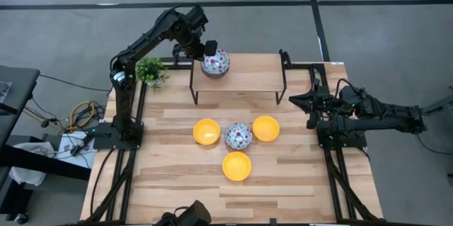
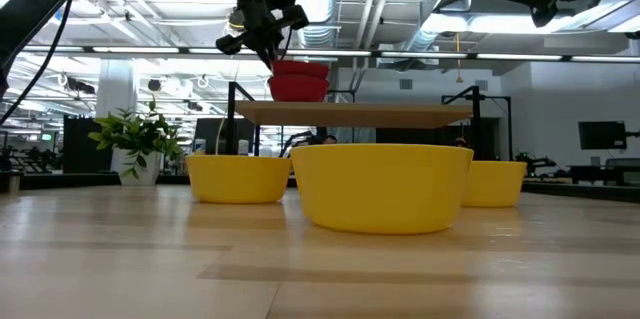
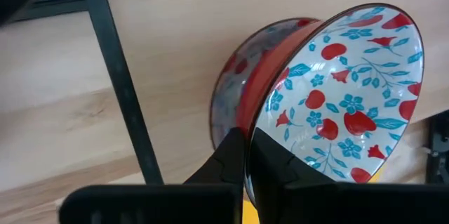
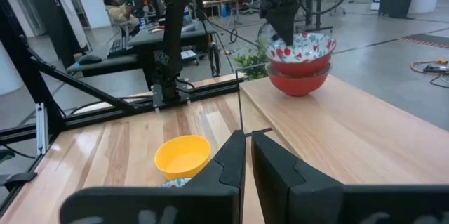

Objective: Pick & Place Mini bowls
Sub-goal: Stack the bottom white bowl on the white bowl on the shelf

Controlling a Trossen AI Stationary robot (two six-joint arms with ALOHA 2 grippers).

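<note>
Two white floral mini bowls are stacked on the raised wooden shelf (image 1: 248, 77) at the table's far side; the upper bowl (image 4: 302, 45) sits nested in the lower one (image 4: 298, 78). My left gripper (image 1: 210, 49) is above the stack's left side, shut on the upper bowl. On the table below lie three yellow bowls (image 1: 207, 132) (image 1: 265, 128) (image 1: 236, 166) around a third floral bowl (image 1: 238, 136). My right gripper (image 1: 311, 103) waits shut at the table's right edge, touching nothing. My left gripper holds the upper floral bowl by its rim (image 3: 247, 134) on the bowl's left side, one finger inside the bowl and one outside. The fingers come from above, slanting down. The bowl rests in the lower bowl (image 3: 231, 90) on the shelf, about level.
The shelf stands on black legs (image 1: 195, 84) above the table's far part. A small green potted plant (image 1: 150, 70) stands at the far left corner. Bare wood lies on the shelf's right half (image 1: 262, 70) and along the table's near edge.
</note>
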